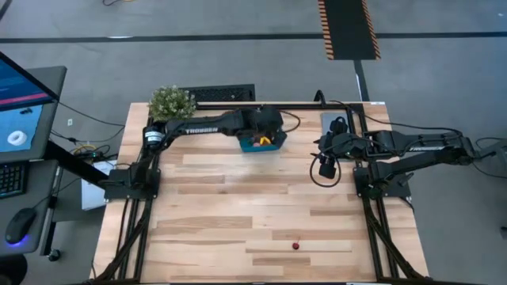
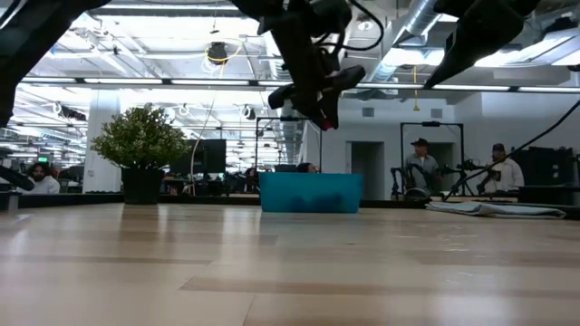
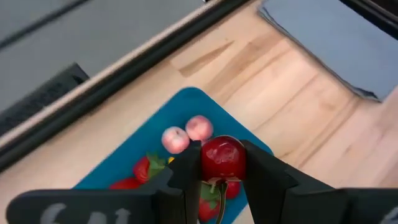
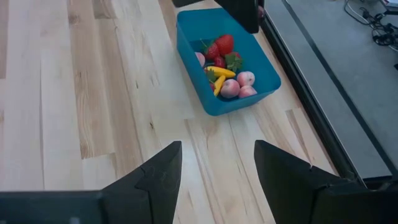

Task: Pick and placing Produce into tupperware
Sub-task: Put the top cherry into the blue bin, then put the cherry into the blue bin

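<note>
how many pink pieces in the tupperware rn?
3 visible: in the right wrist view two pink pieces sit together at one end of the tupperware, a third against a long wall. More may be hidden.

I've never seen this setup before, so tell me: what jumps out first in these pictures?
The left gripper hangs over the teal container at the table's far edge, pinching a round dark red cherry above the strawberries and pink pieces already inside. A lone red piece lies far off on the bare wood near the front edge. The right gripper waits open at the right side.
</note>
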`<state>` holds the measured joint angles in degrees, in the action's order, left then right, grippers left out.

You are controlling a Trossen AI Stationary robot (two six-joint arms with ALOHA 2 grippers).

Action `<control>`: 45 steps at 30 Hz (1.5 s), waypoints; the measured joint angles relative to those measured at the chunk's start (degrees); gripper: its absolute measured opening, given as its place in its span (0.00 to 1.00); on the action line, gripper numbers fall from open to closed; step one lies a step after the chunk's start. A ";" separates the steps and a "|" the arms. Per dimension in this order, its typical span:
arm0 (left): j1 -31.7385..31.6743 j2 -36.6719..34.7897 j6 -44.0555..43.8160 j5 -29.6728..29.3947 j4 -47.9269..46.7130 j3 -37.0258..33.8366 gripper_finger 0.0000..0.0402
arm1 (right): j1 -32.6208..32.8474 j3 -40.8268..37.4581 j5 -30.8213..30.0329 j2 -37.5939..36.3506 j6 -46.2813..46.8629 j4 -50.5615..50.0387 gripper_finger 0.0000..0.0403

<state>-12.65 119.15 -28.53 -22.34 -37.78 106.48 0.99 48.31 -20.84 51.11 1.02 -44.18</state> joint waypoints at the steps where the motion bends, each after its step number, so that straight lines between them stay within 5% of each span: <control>1: -0.33 0.00 0.00 0.87 0.00 0.00 0.23 | 0.00 0.00 0.00 -0.01 0.00 0.00 0.56; 10: -0.69 0.00 1.22 -0.93 0.68 -0.45 0.23 | 0.00 0.00 0.00 0.00 0.00 0.04 0.56; 27: -2.11 0.09 -4.79 0.50 8.85 -13.03 0.24 | 0.00 0.00 0.00 -0.02 0.02 0.03 0.56; 40: -2.21 0.07 -2.12 1.61 9.56 -12.94 0.52 | 0.00 0.00 0.00 -0.01 0.04 -0.05 0.56; 45: -1.03 -0.57 0.17 4.43 9.94 -10.24 0.55 | 0.00 0.00 0.00 -0.02 0.04 -0.24 0.56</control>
<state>-13.69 118.58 -28.36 -17.91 -27.84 96.24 0.99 48.31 -20.84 51.09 1.06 -44.42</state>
